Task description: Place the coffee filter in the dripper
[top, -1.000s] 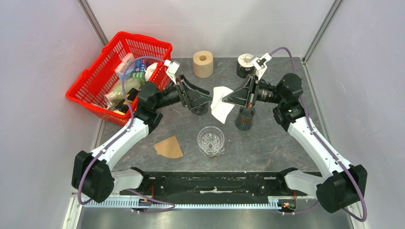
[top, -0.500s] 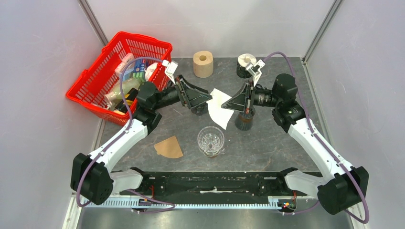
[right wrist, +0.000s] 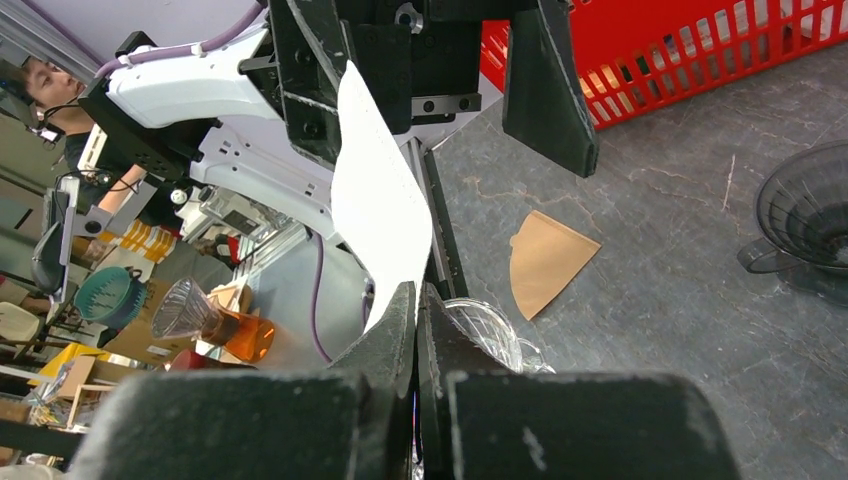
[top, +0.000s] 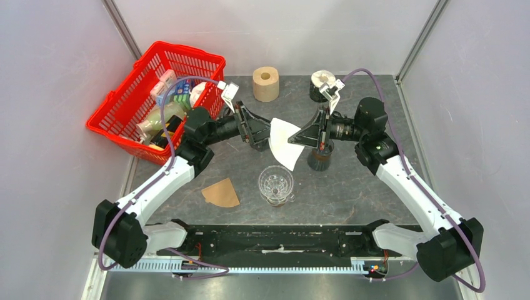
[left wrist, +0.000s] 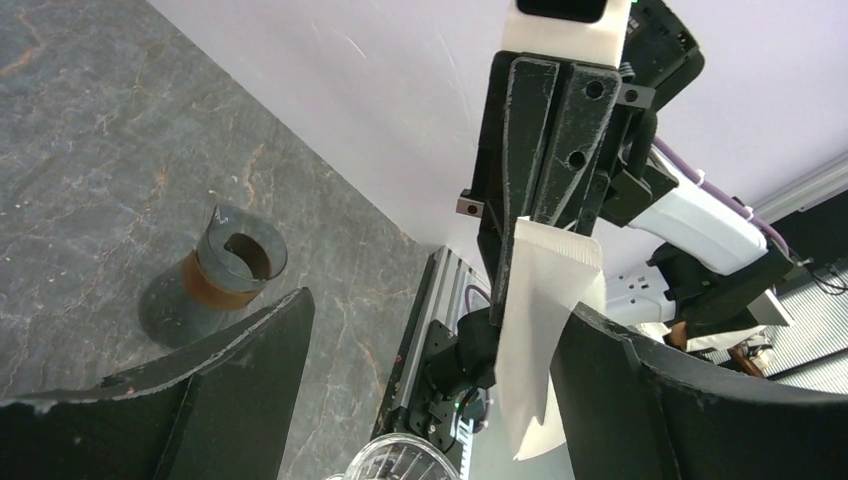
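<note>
Above mid-tabletop, toward its far edge | my right pincer (right wrist: 415, 300) pinches white coffee filter (top: 284, 142) | left pincer (left wrist: 437, 310) spread, facing it

Overhead view; opposed close wrist views, filter (top: 282, 142) common.

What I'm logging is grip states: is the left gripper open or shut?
Open. The left gripper shows its fingers wide apart in its wrist view; the right gripper pinches the white filter.

Right gripper (right wrist: 415, 300) pinches filter (right wrist: 380, 200) (dripper (right wrist: 810, 215) nearby)
</note>
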{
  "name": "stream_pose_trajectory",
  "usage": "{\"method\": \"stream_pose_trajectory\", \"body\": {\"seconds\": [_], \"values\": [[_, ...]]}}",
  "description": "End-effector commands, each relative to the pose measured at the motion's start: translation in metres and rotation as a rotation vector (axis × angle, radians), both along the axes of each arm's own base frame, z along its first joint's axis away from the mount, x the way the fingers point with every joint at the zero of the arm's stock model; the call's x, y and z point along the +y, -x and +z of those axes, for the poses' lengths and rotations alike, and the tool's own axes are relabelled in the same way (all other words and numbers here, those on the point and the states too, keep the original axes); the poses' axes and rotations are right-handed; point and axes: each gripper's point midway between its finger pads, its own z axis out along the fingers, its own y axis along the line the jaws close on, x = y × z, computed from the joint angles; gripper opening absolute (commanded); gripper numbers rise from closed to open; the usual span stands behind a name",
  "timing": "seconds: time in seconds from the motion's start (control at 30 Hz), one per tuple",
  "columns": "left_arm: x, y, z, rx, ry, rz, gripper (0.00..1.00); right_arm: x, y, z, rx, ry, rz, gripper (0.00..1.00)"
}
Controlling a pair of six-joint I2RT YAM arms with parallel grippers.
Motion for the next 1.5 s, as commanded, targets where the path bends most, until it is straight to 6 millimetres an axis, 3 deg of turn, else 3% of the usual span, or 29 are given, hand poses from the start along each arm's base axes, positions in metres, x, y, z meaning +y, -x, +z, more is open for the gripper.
{"method": "stream_pose_trajectory", "body": {"seconds": [0.0, 0.27, 0.57, 0.8, 0.97, 1.03, 1.07, 1.13, 1.23, 1.3, 1.37, 1.47], "values": [[-0.001, -0.003, 0.012, -0.069, -0.019, 0.029, 0.89, -0.001, 0.006, 0.030, -0.112, -0.037, -0.002, 0.00], [0.000, 0.001, 0.011, -0.083, -0.030, 0.029, 0.89, -0.002, 0.006, 0.033, -0.126, -0.041, -0.017, 0.00], [-0.005, 0.024, 0.022, -0.098, 0.048, -0.103, 0.83, -0.001, 0.001, 0.036, -0.139, -0.066, -0.038, 0.00], [-0.008, 0.030, 0.026, -0.095, 0.075, -0.137, 0.56, 0.001, 0.002, 0.043, -0.148, -0.099, -0.024, 0.00], [-0.010, 0.031, 0.024, -0.095, 0.071, -0.143, 0.45, 0.002, 0.003, 0.046, -0.143, -0.114, -0.013, 0.00], [-0.010, 0.031, 0.025, -0.097, 0.071, -0.143, 0.29, 0.002, 0.002, 0.045, -0.135, -0.114, -0.012, 0.00], [-0.010, 0.031, 0.026, -0.101, 0.074, -0.140, 0.13, 0.003, 0.001, 0.044, -0.130, -0.113, -0.013, 0.00], [-0.008, 0.030, 0.028, -0.104, 0.079, -0.120, 0.02, 0.003, -0.001, 0.042, -0.120, -0.109, -0.021, 0.01], [-0.005, 0.023, 0.027, -0.108, 0.062, -0.058, 0.02, 0.002, -0.008, 0.036, -0.096, -0.091, -0.062, 0.14], [0.000, 0.010, 0.024, -0.106, 0.018, 0.034, 0.02, 0.000, -0.015, 0.030, -0.072, -0.056, -0.113, 0.41], [0.009, -0.009, 0.018, -0.089, -0.056, 0.161, 0.02, -0.006, -0.027, 0.024, -0.046, -0.011, -0.206, 0.61], [0.031, -0.041, 0.008, -0.066, -0.200, 0.400, 0.02, -0.027, -0.054, 0.008, -0.004, 0.078, -0.437, 0.97]]}}
